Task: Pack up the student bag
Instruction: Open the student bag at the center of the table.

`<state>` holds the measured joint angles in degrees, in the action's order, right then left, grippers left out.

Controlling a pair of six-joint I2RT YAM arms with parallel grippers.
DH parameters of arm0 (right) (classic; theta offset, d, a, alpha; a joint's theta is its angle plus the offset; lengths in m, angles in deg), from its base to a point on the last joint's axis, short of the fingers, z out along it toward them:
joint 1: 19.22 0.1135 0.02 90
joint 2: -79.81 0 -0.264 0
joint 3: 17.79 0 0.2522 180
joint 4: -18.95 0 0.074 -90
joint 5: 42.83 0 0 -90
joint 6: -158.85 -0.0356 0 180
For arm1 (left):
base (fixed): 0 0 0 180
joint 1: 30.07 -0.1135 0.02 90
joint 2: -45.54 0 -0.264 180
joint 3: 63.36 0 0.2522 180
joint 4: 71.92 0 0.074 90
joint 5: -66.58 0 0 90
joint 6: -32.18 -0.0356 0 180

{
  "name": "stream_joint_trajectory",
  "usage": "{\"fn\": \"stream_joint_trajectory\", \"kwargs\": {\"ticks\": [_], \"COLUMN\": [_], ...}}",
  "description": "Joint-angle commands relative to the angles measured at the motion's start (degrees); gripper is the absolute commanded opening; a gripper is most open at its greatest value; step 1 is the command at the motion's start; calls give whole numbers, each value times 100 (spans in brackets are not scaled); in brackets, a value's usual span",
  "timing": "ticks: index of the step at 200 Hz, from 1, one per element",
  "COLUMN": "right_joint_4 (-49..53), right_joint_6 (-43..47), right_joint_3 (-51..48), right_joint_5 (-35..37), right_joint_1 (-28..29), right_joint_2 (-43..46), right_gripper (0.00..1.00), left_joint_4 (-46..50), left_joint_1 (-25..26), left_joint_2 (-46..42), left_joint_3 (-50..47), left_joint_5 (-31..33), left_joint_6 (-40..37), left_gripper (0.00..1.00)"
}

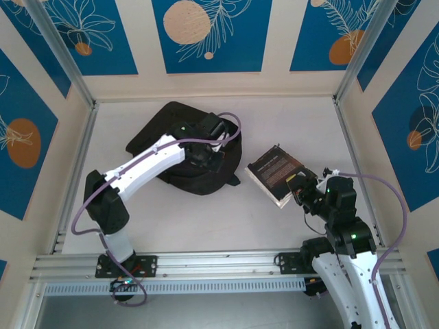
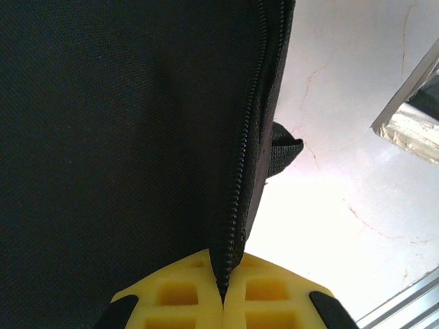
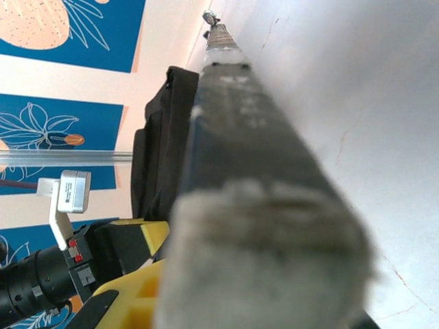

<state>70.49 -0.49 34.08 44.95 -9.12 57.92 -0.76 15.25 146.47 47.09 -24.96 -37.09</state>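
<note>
student bag (image 1: 171, 123): lies flat, left of centre, its zipper (image 2: 240, 171) edge facing right.
left gripper (image 2: 223, 296): fingers pressed together, pinching that zipper edge.
book (image 1: 276, 173): right of the bag, apart.
right gripper (image 1: 298, 192): nearer arm, clamped on the book's near edge.

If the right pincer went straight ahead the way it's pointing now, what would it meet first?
Probably the student bag. The book that the right pincer grips would touch it first. Depth is unclear, though.
</note>
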Motion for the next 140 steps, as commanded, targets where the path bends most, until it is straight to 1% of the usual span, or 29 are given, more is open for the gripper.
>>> {"fn": "stream_joint_trajectory", "kwargs": {"ticks": [1,51,78,140], "right_joint_4": [-480,-817,-940,-957], "right_joint_6": [75,-100,-26,101], "right_joint_3": [57,-103,-70,-2], "right_joint_5": [-300,-585,-637,-804], "right_joint_1": [-21,-18,-18,-18], "right_joint_2": [89,88,62,-18], "right_gripper": [0,0,0,0], "left_joint_4": [-321,-742,-995,-1285], "left_joint_1": [-64,-126,-145,-155], "left_joint_2": [-351,-594,-720,-563], "left_joint_3": [-55,-399,-597,-873], "left_joint_5": [-558,-976,-1192,-1463], "left_joint_6": [270,653,829,1022], "left_gripper": [0,0,0,0]}}
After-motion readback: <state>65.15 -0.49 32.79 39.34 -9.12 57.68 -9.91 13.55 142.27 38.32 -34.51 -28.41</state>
